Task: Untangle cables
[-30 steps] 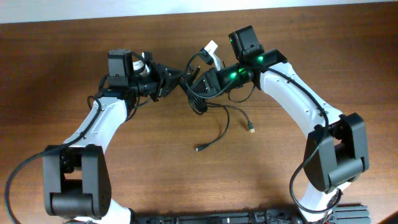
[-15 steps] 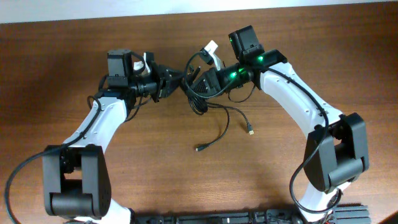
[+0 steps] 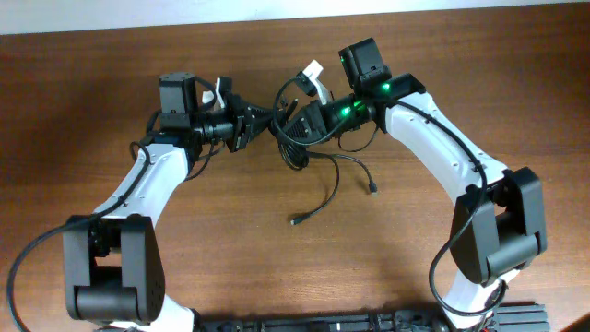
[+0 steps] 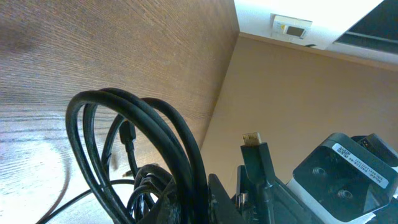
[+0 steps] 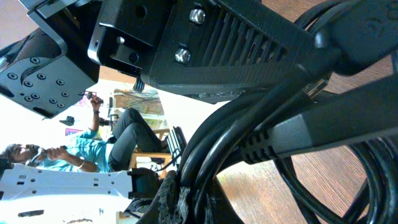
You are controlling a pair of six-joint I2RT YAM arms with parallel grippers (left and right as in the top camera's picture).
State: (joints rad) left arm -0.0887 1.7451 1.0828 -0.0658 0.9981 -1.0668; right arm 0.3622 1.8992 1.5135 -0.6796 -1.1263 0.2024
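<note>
Cables (image 3: pixel 297 152) sit toward 12 o'clock from centre of the table (image 3: pixel 230 263), bunched where the two claws meet.

Right claw (image 3: pixel 293 118): reads as clamped on the cables. The right wrist view is packed with cords (image 5: pixel 249 118) jammed against its finger.

Left claw (image 3: pixel 265 117): tips are at the knot from the 9 o'clock side. Can't tell if it's pinched on a strand or only touching.

Left wrist view: two or three cords arch in a tight loop (image 4: pixel 155 137), and an upright plug (image 4: pixel 252 138) stands just beside it, metal tip toward 12 o'clock.

Orientation, overhead:
- Knot's long axis runs roughly 12–6.
- One tail runs toward 4 o'clock and ends at the right plug (image 3: pixel 372 188).
- The other drops toward 6, then hooks to the lower plug (image 3: pixel 294 220), tip pointing about 8 o'clock.
- Both plugs lie well apart from the knot.

Step in hand, my read: separate one cord from the bunch.
- Use the right claw as the anchor.
- Have the left take a single strand, not the whole loop.
- Pull toward 9 o'clock, slow and along the strand, so loops slide instead of cinching.
- Watch the free tails. If both plugs drag together, they're probably crossed, so regrip nearer a plug end.
</note>
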